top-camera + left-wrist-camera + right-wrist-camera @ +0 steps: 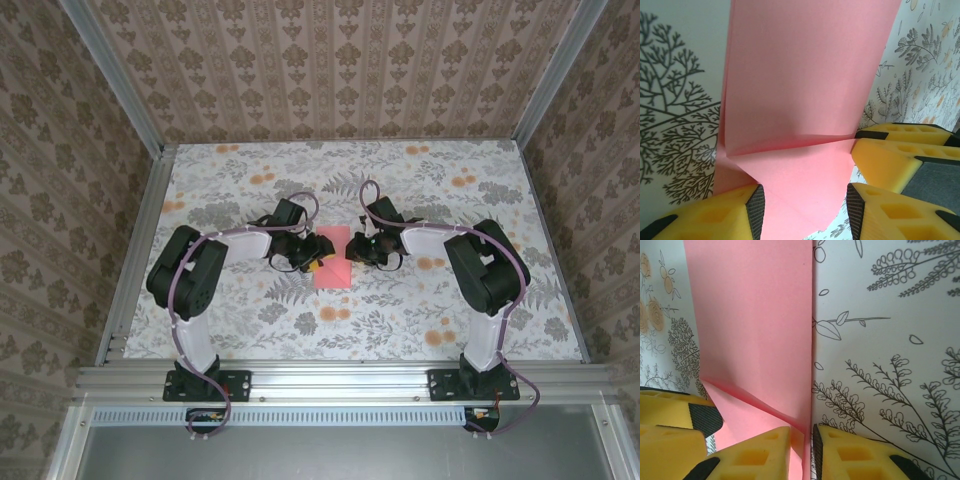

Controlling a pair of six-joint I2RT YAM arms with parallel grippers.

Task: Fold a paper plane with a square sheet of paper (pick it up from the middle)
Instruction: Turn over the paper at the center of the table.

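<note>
Closest in, the left claw [805,206] stands released. Its two yellow fingers [715,217] are well apart with their black pads [756,212] facing inward, and the salmon-pink sheet of paper [805,75] lies in the gap between them. Just ahead of those fingertips a crease crosses the sheet from side to side, with a pointed flap folded back toward the claw. Beyond the crease the paper stretches straight away from the claw. To the right of the left claw and just ahead of it, the other arm's yellow fingers sit at the end of that crease, at the paper's edge. The right claw [801,440] is partly open at the sheet: its fingertips stand a little apart, with a thin strip of the pink edge lying in the gap between them. From that gap the sheet's straight edge runs directly away from the right claw. The paper spreads to the left of that edge, with a small triangular fold beside the left fingertip. From above, the two claws face each other across the sheet, each at its own side of it, midway over the flowered bench [400,320]. Farther out, both black arms [190,270] bend back to their bases on an aluminium rail [340,380], and patterned walls [330,70] close the bench in.
</note>
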